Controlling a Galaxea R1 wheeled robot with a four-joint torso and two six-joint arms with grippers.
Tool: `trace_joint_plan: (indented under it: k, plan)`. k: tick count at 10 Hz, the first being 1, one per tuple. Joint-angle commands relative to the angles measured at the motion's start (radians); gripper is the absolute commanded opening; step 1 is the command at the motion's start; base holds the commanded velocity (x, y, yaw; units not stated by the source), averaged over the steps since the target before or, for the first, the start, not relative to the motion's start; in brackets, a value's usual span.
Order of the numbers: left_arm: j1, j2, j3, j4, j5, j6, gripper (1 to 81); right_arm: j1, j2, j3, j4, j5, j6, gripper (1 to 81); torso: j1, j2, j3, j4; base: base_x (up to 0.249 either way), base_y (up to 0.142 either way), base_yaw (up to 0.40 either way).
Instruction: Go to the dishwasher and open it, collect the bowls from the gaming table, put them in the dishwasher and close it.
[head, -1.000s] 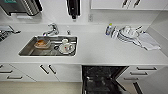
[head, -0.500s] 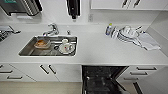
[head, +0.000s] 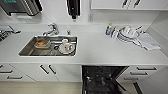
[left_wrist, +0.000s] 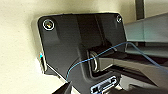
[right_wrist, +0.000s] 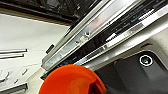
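A countertop (head: 100, 51) runs across the head view, with a sink (head: 48, 46) set into its left part and a faucet (head: 51, 29) behind the sink. In the sink lie a container (head: 42, 43) to the left and a cup (head: 66, 47) to the right. On the counter's right end a bottle (head: 108, 29) stands just left of stacked dishes (head: 126, 33), and a cloth (head: 147, 41) lies beside them on the right. Below the counter, the dishwasher (head: 101, 80) stands open between cabinet doors (head: 47, 71) on its left and drawers (head: 142, 72) on its right. In the right wrist view a bowl (right_wrist: 71, 80) sits before the dishwasher's door edge (right_wrist: 100, 37)
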Motion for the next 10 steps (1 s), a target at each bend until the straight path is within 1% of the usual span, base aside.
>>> trace_joint_plan:
  k: [1, 2, 4, 5, 6, 7, 8, 9, 10]
  plan:
    - [0.124, 0.066, -0.157, 0.049, -0.184, 0.009, 81.1, 0.139, -0.047, 0.031, 0.095, -0.109, 0.007, 1.0, 0.000, 0.000, 0.000, 0.000, 0.000, 0.000, 0.000]
    - [0.161, 0.100, -0.204, 0.050, -0.211, 0.007, 81.1, 0.170, -0.037, 0.023, 0.118, -0.108, 0.007, 1.0, 0.000, 0.000, 0.000, 0.000, 0.000, 0.000, 0.000]
    - [0.247, 0.183, -0.324, 0.053, -0.310, 0.010, 81.1, 0.251, 0.012, -0.020, 0.174, -0.117, 0.007, 1.0, 0.000, 0.000, 0.000, 0.000, 0.000, 0.000, 0.000]
    - [0.277, 0.217, -0.386, 0.066, -0.347, 0.010, 81.1, 0.282, 0.045, -0.061, 0.190, -0.118, 0.005, 1.0, 0.000, 0.000, 0.000, 0.000, 0.000, 0.000, 0.000]
    - [0.297, 0.250, -0.440, 0.067, -0.367, 0.009, 81.1, 0.302, 0.094, -0.124, 0.196, -0.129, 0.005, 1.0, 0.000, 0.000, 0.000, 0.000, 0.000, 0.000, 0.000]
    - [0.319, 0.275, -0.472, 0.069, -0.369, 0.009, 81.1, 0.314, 0.149, -0.213, 0.210, -0.161, 0.005, 1.0, 0.000, 0.000, 0.000, 0.000, 0.000, 0.000, 0.000]
    - [0.334, 0.292, -0.489, 0.070, -0.369, 0.009, 81.1, 0.316, 0.191, -0.279, 0.225, -0.174, 0.007, 1.0, 0.000, 0.000, 0.000, 0.000, 0.000, 0.000, 0.000]
    - [0.354, 0.319, -0.512, 0.073, -0.369, 0.009, 81.1, 0.323, 0.245, -0.361, 0.241, -0.174, 0.007, 1.0, 0.000, 0.000, 0.000, 0.000, 0.000, 0.000, 0.000]
    - [0.369, 0.346, -0.551, 0.075, -0.369, 0.009, 81.1, 0.337, 0.281, -0.416, 0.259, -0.174, 0.007, 1.0, 0.000, 0.000, 0.000, 0.000, 0.000, 0.000, 0.000]
